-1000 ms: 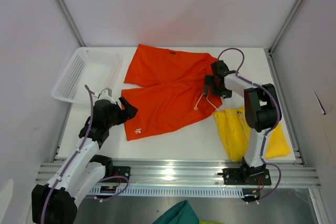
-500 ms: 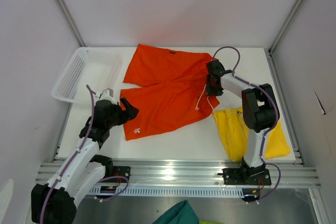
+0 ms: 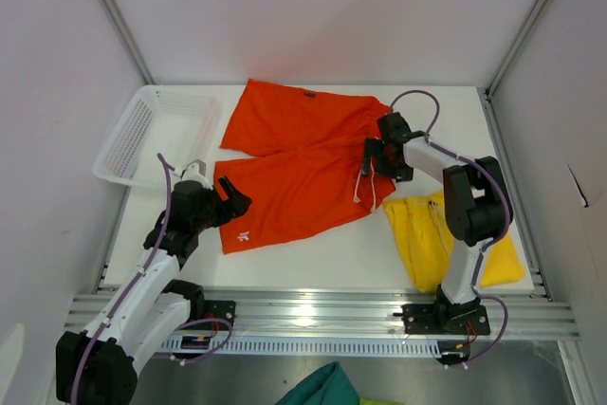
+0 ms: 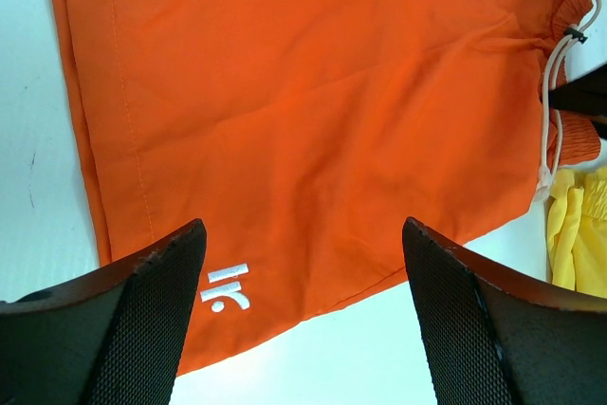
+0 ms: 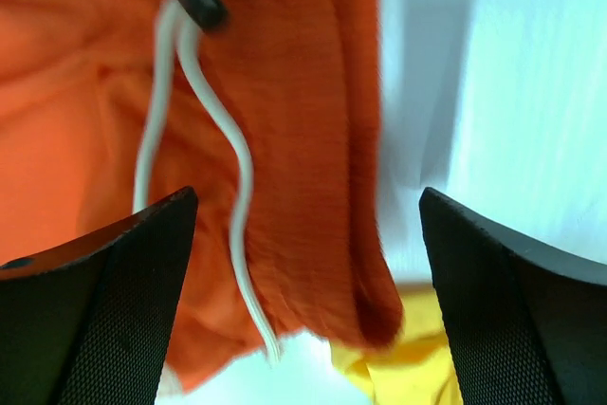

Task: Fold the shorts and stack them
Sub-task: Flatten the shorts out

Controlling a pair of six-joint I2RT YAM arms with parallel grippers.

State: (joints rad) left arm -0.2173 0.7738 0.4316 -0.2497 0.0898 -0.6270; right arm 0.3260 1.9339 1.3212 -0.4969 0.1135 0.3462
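Orange shorts (image 3: 294, 163) lie crosswise, legs leftward (left pincer (image 3: 234, 202), right pincer (image 3: 377, 162) gape empty).

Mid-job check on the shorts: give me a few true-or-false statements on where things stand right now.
1. The orange shorts are folded on top of the yellow shorts. False: they lie spread open beside them.
2. The left gripper and the right gripper are both open, holding nothing. True.
3. The yellow shorts lie in the basket. False: they lie on the table, at its near right side.
4. The right gripper hovers over the orange shorts' waistband and white drawstring. True.
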